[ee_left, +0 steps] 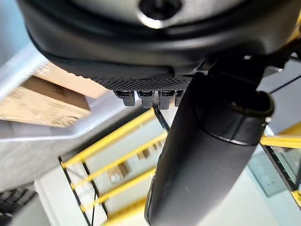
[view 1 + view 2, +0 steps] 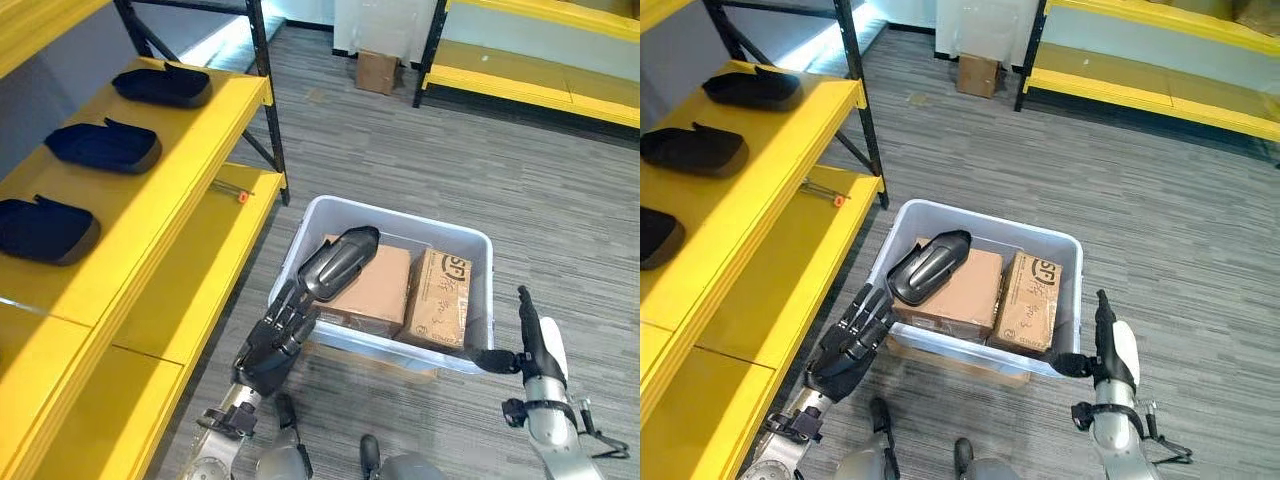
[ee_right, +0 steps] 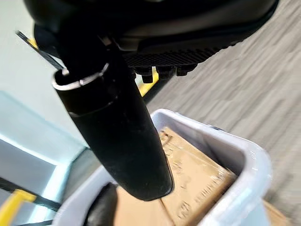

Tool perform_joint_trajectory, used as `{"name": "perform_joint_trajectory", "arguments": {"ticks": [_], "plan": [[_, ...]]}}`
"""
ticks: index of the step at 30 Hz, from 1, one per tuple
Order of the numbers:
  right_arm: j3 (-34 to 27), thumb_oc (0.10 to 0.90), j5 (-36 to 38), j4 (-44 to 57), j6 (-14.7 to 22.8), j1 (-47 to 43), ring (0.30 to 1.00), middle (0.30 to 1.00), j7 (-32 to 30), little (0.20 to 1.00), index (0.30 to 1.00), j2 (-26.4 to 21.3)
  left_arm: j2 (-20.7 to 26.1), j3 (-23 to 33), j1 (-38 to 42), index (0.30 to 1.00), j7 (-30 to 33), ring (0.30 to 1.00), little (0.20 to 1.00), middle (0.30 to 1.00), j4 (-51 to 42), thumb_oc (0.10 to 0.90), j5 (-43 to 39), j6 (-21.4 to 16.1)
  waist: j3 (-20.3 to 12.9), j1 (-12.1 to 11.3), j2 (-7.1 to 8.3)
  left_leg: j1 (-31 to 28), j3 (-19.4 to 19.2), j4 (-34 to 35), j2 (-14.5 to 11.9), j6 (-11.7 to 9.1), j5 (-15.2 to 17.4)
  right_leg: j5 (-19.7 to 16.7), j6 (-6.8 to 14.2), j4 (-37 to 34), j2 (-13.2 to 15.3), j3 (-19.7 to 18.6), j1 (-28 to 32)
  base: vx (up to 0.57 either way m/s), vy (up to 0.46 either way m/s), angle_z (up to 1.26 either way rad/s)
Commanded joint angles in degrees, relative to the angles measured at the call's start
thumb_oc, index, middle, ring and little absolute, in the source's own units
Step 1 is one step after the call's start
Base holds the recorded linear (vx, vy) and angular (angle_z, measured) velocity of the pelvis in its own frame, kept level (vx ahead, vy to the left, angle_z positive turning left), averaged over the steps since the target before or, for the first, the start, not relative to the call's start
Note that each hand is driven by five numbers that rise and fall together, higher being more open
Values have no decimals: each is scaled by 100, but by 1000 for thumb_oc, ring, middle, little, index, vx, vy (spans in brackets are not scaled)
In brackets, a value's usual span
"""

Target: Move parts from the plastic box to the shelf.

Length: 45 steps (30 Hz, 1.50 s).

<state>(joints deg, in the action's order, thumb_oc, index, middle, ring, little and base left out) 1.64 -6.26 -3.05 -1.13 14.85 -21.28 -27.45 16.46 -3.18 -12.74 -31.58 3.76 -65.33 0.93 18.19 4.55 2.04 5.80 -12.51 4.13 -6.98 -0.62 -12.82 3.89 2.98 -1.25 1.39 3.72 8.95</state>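
Note:
A white plastic box (image 2: 478, 240) stands on a cardboard box with two cardboard cartons (image 2: 375, 290) inside. One black moulded part (image 2: 340, 262) lies slanted across the left carton, its near end over the box's front left wall. My left hand (image 2: 272, 345) sits just outside that wall, fingers relaxed, their tips close under the part's near end and not closed on it. At the box's near right corner is my right hand (image 2: 532, 345), open, its thumb (image 3: 113, 136) pointing at the rim. Three more black parts (image 2: 103, 146) lie in a row on the yellow shelf (image 2: 190, 170) to the left.
A lower yellow shelf board (image 2: 200, 280) runs beside the box and bears a small orange-tipped tool (image 2: 240, 196). Black shelf posts (image 2: 272, 110) stand at its far corner. A cardboard box (image 2: 377, 70) sits on the floor far back, with another yellow rack (image 2: 530, 85) at the back right.

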Motion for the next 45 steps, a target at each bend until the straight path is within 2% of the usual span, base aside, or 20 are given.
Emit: {"name": "perform_joint_trajectory", "arguments": {"ticks": [1,5,8,10,11,12,14,16,17,19,22,27,31,35,37,41,42,43,44,45], "plan": [[-414,900,123,442,440,-669,1000,1000,-475,1000,1000,-353,144,221,287,1000,-786,1000,1000,1000,-855,900,-342,-253,-355,-153,-66,-138,93,-10,-193,-514,451,-34,37,351,59,505,-360,51,85,6],[-511,900,-20,579,423,-717,1000,1000,-611,1000,1000,-314,224,269,325,1000,-544,1000,1000,1000,-870,900,-337,-171,-423,-151,-57,-262,73,31,-94,-469,560,-118,93,237,103,518,-358,54,53,4],[-669,900,-262,721,390,-662,1000,1000,-864,1000,1000,-284,108,313,260,1000,-528,1000,1000,1000,-914,900,-1077,364,-502,-162,-38,-348,91,67,-25,-424,643,-212,153,124,170,490,-348,98,61,0],[-850,900,-275,687,452,-830,1000,1000,-1110,1000,1000,-349,102,310,266,1000,-506,1000,1000,1000,-1110,900,-688,393,-499,-250,-36,-262,156,46,10,-408,659,-203,155,123,194,534,-375,55,48,6],[-953,900,-478,807,721,-917,1000,1000,-1500,1000,1000,-422,202,291,275,1000,-433,1000,1000,1000,-1237,900,-582,211,-483,-271,-61,-253,165,42,22,-401,670,-187,152,152,202,558,-400,41,79,17],[-1077,900,-631,988,922,-962,1000,1000,-1758,1000,1000,-482,268,312,301,1000,-393,1000,1000,1000,-1294,900,-941,59,-478,-278,-99,-217,167,30,37,-398,674,-166,154,190,216,588,-442,44,107,15],[-1195,900,-786,1121,1109,-1090,1000,1000,-1942,1000,1000,-527,288,411,444,1000,-220,1000,1000,1000,-1328,900,-1104,-367,-452,-260,-174,-137,182,-13,45,-412,653,-107,128,284,225,588,-522,45,118,3],[-1297,900,-1065,1196,1362,-1200,1000,1000,-2020,1000,1000,-573,301,550,598,1000,-42,1000,1000,1000,-1385,900,-1157,-381,-426,-244,-243,-96,219,-68,66,-421,660,-64,108,358,230,598,-584,78,119,-1],[-1341,900,-1249,1265,1585,-1251,1000,1000,-2084,1000,1000,-624,311,541,657,1000,-185,1000,1000,1000,-1435,900,-1339,-86,-424,-234,-262,-78,225,-97,69,-431,669,-66,110,386,242,610,-628,102,111,5],[-1414,900,-1267,1328,1828,-1358,1000,1000,-1928,1000,1000,-724,307,419,674,1000,-527,1000,1000,1000,-1487,900,-1164,379,-405,-220,-276,-50,237,-230,73,-421,750,-58,109,473,275,589,-684,116,147,1],[-1378,900,-1331,1258,1874,-1651,1000,1000,-1794,1000,1000,-982,453,66,759,1000,-332,1000,1000,1000,-1500,900,-1153,286,-344,-243,-263,11,219,-544,224,-277,1007,-13,146,694,392,576,-776,128,203,-5],[-1155,900,-1677,1361,1919,-1849,1000,1000,-1782,1000,1000,-1047,733,71,696,1000,-807,1000,1000,1000,-1506,900,-817,257,-258,-432,-166,47,208,-694,428,-71,1203,-161,320,711,576,586,-880,29,-10,-1],[-968,900,-1675,1358,2027,-2073,1000,1000,-1678,1000,1000,-1100,855,87,794,1000,-991,1000,1000,1000,-1535,900,-1024,214,-222,-498,-209,39,189,-702,484,-21,1246,-227,393,633,657,603,-874,16,21,1],[-678,900,-1822,1389,2080,-2315,1000,1000,-1262,1000,1000,-1220,975,110,891,1000,-350,1000,1000,1000,-1417,900,-567,70,-226,-565,-212,101,116,-806,518,46,1307,-166,439,700,742,641,-817,29,86,-1],[-680,900,-1692,1433,2050,-2325,1000,1000,-1004,1000,1000,-1287,1090,161,893,1000,-263,1000,1000,1000,-1382,900,-97,-32,-248,-646,-155,186,1,-979,524,154,1386,12,422,982,757,831,-725,72,94,-7],[-715,900,-1665,1417,2165,-2277,1000,1000,-835,1000,1000,-1256,1051,295,733,1000,-456,1000,1000,1000,-1444,900,-303,261,-194,-728,-122,93,-4,-969,549,335,1474,73,483,2162,757,961,-1074,65,41,-15],[-723,900,-1741,1418,2215,-2234,1000,1000,-779,1000,1000,-1217,995,300,705,1000,-557,1000,1000,1000,-1420,900,-391,358,-154,-699,-111,22,47,-941,580,368,1496,-71,492,2440,763,884,-1278,24,-118,-22],[-660,900,-1903,1408,2279,-2287,1000,1000,-782,1000,1000,-1181,998,241,744,1000,-621,1000,1000,1000,-1366,900,-505,296,-54,-637,-128,-15,131,-920,552,312,1523,-275,490,2211,877,694,-1573,-34,-140,-21],[-645,900,-1922,1404,2277,-2305,1000,1000,-798,1000,1000,-1179,1006,237,765,1000,-628,1000,1000,1000,-1352,900,-502,278,-48,-635,-134,6,134,-914,532,302,1502,-328,486,2133,882,678,-1596,-105,-264,-5],[-579,900,-1915,1374,2269,-2385,1000,1000,-800,1000,1000,-1188,1048,209,842,1000,-585,1000,1000,1000,-1269,900,-471,211,15,-611,-120,39,194,-921,487,249,1504,-531,532,1742,994,539,-1664,-93,-311,17]]}}
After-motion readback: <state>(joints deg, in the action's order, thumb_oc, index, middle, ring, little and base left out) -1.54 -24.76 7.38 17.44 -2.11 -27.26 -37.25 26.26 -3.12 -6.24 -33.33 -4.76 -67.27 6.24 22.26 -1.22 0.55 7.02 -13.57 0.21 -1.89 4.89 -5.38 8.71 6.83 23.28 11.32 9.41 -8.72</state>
